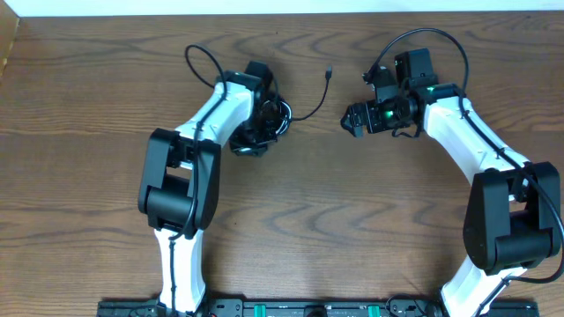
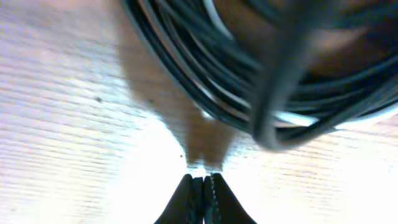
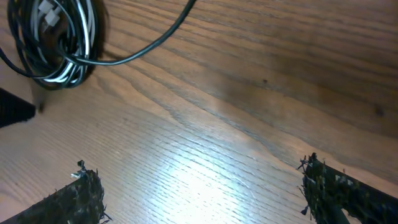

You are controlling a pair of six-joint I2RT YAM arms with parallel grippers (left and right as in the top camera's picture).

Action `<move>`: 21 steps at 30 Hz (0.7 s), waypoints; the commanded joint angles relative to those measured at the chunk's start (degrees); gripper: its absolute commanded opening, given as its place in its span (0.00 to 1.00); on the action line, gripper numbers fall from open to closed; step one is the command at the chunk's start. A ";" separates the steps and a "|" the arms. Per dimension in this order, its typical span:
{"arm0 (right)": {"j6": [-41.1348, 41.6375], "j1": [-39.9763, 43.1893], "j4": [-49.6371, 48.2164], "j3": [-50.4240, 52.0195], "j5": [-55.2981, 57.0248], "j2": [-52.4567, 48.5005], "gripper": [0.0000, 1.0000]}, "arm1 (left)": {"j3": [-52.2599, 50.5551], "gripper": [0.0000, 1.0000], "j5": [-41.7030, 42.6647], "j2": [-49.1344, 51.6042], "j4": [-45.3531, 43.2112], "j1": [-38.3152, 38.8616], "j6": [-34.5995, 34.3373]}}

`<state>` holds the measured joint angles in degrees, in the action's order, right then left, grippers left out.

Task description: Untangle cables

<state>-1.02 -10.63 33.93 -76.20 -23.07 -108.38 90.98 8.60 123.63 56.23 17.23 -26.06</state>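
We see the cables (image 1: 280, 116) coiled on the table (image 1: 291, 220), centre-left, just by the L gripper (image 2: 203, 182), fingers pressed together w/ nothing held. R gripper (image 3: 199, 177) spread wide, empty, well apart.

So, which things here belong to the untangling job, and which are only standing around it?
Belong to the job:
- cable bundle, black and white strands coiled together
- loose black end with a small plug
- left hand, shut, empty, close to the bundle
- right hand, open, empty

Not part of it:
- wooden table
- black rail at its front edge
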 commanded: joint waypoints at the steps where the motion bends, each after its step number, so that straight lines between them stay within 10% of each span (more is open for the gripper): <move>1: 0.39 -0.17 -0.11 0.17 -0.22 -0.74 0.99 | 3.04 0.07 -1.38 -4.55 -0.72 0.76 0.96; 14: 3.15 -0.17 0.04 0.17 4.76 -0.76 0.99 | 3.02 0.08 -7.41 -6.25 -13.40 5.75 -4.61; 21: 3.15 -0.17 0.13 0.17 4.74 -0.74 0.99 | 3.02 0.29 -17.57 -1.86 -20.11 9.22 -9.42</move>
<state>1.32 -10.63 34.02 -76.20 -18.48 -108.38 93.84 -3.03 118.78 37.01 25.78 -32.45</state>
